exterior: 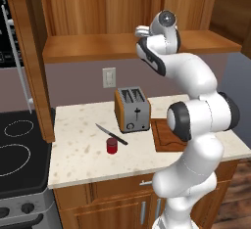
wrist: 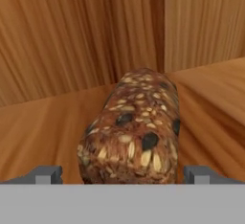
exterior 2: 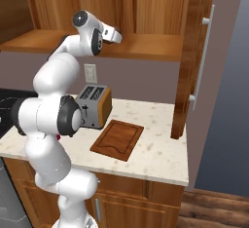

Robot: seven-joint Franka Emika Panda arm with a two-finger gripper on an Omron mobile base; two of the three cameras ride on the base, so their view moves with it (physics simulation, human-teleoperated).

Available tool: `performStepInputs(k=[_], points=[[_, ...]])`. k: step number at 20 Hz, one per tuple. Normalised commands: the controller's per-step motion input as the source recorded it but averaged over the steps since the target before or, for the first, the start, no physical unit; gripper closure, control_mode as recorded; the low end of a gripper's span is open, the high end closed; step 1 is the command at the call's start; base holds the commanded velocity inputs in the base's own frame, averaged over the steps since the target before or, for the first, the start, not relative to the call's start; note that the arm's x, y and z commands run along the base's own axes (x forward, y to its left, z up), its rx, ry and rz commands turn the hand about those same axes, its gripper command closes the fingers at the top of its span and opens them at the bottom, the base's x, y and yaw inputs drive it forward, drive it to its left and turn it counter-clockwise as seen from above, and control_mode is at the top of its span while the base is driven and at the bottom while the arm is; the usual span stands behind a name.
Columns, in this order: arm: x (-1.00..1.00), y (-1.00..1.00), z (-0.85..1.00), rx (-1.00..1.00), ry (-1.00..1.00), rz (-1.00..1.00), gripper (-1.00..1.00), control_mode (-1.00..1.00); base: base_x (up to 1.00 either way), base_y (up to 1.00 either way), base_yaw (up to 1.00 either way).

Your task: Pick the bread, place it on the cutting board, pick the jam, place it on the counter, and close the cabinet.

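We're looking straight along the hand into the open cabinet (exterior: 122,22), and there's the bread (wrist: 134,127) — a seeded brown loaf chunk lying on the wooden shelf, its end facing us. The gripper (wrist: 123,174) stands wide, one finger tip (wrist: 45,174) to either side of the loaf's near end, with a little shelf showing between tip and crust on each side. Nothing is clasped; the loaf rests on the shelf.

From the base cameras we see the arm bent up high, its hand reaching in over the cabinet's lower shelf. Both doors hang open: one at the far left of the left base view, one at the right of the right base view with its long silver handle (exterior 2: 203,56).

Down on the counter (exterior: 83,149) we've got the jam (exterior: 112,145), a small red jar standing upright near the front — just beside a knife (exterior: 111,134) that lies at a slant behind it. The toaster (exterior: 132,109) sits further back, and the cutting board (exterior 2: 117,139) lies flat to its right, bare on top. The black stovetop (exterior: 19,149) borders the counter on the left.
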Motion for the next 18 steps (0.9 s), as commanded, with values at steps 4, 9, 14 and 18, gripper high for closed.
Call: performStepInputs(k=[4, 9, 14, 18], points=[[0.25, 0.00, 0.00, 0.00, 0.00, 0.00, -1.00, -1.00, 0.00, 0.00, 0.00], [0.28, 0.00, 0.00, 0.00, 0.00, 0.00, -1.00, -1.00, 0.00, 0.00, 0.00], [0.26, 0.00, 0.00, 0.00, 0.00, 0.00, -1.00, -1.00, 0.00, 0.00, 0.00], [0.19, 0.00, 0.00, 0.00, 0.00, 0.00, -1.00, -1.00, 0.00, 0.00, 0.00]])
